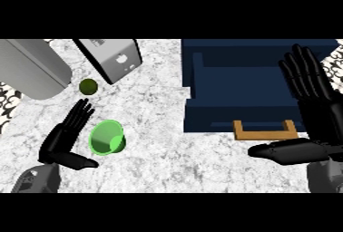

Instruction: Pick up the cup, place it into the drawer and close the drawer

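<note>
While the green cup (107,137) lay tipped on its side on the counter (167,158), the left hand (66,138) stood just left of the cup, fingers straight, thumb out, holding nothing; couldn't tell if it touched the cup. Well right of the cup sat the navy drawer (248,86), inside showing, wooden handle (264,130) on its near side. Farther right of the cup, the right hand (313,108) was flat-fingered and empty. Beyond the cup were a small olive ball (88,86) and a grey box (110,56).
</note>
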